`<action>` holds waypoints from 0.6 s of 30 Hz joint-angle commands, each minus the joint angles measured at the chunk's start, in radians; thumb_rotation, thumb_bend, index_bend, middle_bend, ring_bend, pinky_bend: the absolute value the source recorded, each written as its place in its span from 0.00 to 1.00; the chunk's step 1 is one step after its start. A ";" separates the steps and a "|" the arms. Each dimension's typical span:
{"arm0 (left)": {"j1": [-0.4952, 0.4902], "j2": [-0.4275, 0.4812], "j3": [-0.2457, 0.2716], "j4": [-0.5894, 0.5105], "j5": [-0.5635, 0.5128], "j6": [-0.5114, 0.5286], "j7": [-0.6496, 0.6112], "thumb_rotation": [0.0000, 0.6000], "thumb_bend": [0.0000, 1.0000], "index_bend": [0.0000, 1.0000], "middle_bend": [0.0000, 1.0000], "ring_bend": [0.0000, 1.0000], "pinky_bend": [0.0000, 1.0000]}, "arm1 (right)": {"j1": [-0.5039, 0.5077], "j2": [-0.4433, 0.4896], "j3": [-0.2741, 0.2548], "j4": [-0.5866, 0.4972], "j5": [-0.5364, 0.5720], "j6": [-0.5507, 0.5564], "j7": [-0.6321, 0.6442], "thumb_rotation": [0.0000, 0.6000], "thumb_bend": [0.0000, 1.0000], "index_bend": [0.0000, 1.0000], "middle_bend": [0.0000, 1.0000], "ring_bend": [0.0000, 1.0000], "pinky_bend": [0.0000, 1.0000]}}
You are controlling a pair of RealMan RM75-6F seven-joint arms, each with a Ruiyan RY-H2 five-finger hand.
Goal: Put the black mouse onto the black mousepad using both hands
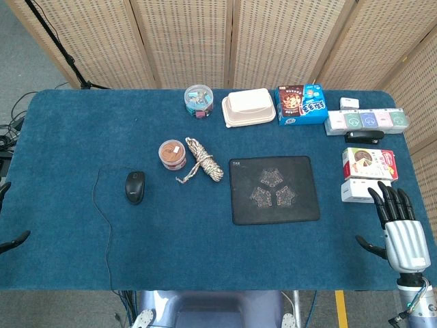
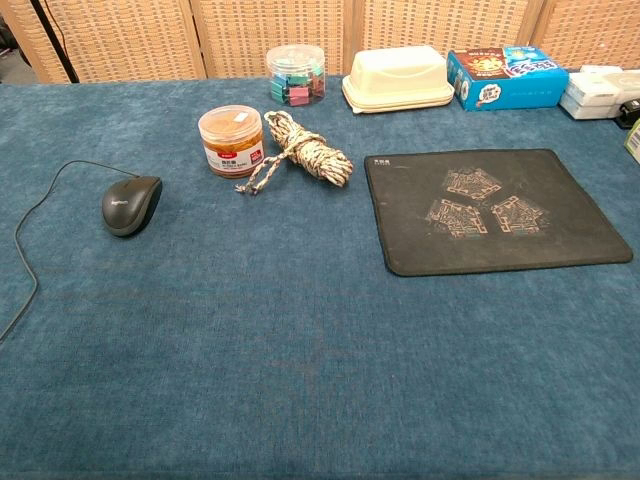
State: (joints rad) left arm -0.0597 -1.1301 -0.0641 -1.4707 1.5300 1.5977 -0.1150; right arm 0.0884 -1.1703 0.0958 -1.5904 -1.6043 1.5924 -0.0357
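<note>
not yet begun: black mouse (image 1: 134, 186) untouched at nine o'clock of black mousepad (image 1: 274, 189); right hand (image 1: 401, 232) fingers spread, empty; left hand (image 1: 9, 217) unclear; next, reach for mouse.

Blue table (image 1: 68, 260). Upper middle: clear jar of clips (image 1: 199, 101), cream lidded box (image 1: 248, 107), blue snack box (image 1: 301, 104). Below the jar: orange-lidded tub (image 1: 172, 154) with a rope coil (image 1: 203, 161) just beside it. Right edge: row of small boxes (image 1: 367, 121), black stapler (image 1: 364, 137), red-and-white boxes (image 1: 369, 164). Wicker screens (image 1: 191, 41) behind.
</note>
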 commanded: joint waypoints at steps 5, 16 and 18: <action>-0.008 -0.006 0.002 0.005 -0.002 -0.020 0.011 1.00 0.09 0.00 0.00 0.00 0.00 | -0.004 0.003 0.001 -0.002 -0.001 0.010 0.002 1.00 0.00 0.00 0.00 0.00 0.00; -0.063 -0.011 0.009 0.080 0.068 -0.058 0.001 1.00 0.09 0.00 0.00 0.00 0.00 | -0.004 0.007 0.010 0.004 0.019 0.008 0.013 1.00 0.00 0.00 0.00 0.00 0.00; -0.106 -0.028 0.008 0.160 0.099 -0.094 0.008 1.00 0.09 0.00 0.00 0.00 0.00 | -0.001 0.005 0.015 0.009 0.033 -0.002 0.012 1.00 0.00 0.00 0.00 0.00 0.00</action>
State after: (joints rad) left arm -0.1179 -1.1404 -0.0561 -1.3897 1.5916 1.5425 -0.1129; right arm 0.0859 -1.1643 0.1074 -1.5848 -1.5772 1.5958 -0.0228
